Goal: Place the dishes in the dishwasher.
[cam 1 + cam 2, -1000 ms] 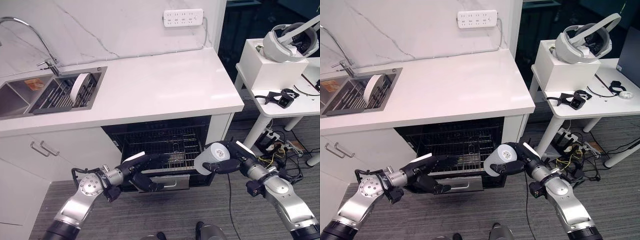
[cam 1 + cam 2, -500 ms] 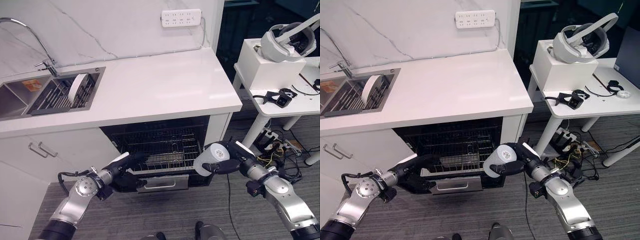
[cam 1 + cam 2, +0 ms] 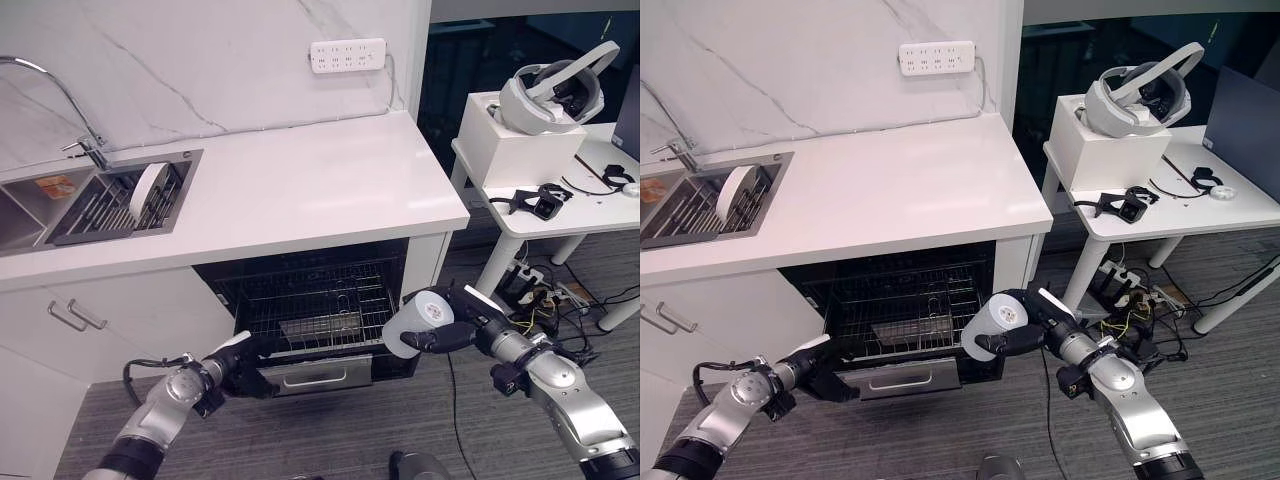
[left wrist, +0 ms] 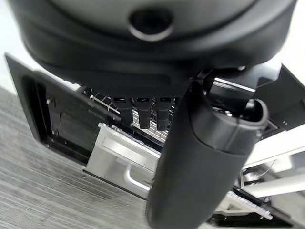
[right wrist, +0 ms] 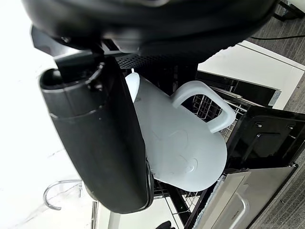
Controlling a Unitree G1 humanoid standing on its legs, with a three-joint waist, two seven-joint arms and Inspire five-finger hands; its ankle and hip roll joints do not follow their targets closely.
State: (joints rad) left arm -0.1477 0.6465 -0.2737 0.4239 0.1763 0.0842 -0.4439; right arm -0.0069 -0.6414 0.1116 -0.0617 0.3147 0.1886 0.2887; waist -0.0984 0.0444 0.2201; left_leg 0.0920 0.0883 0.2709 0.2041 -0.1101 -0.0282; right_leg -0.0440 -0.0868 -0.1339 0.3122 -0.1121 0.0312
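Right robot hand (image 3: 462, 325) holds white mug (image 3: 417, 322) by dishwasher rack (image 3: 315, 300); left robot hand (image 3: 232, 364) is open at drawer front (image 3: 318, 373).

Matt white plastic on the mug (image 3: 417, 322) at right of centre; thin bare metal wire for the dishwasher rack (image 3: 318, 300) at centre. Brushed metal on the drawer front (image 3: 318, 373) below it and on the sink (image 3: 110, 196) at upper left. Smooth white stone-like countertop (image 3: 300, 185) with a soft sheen; matt grey carpet floor (image 3: 420, 420) along the bottom.
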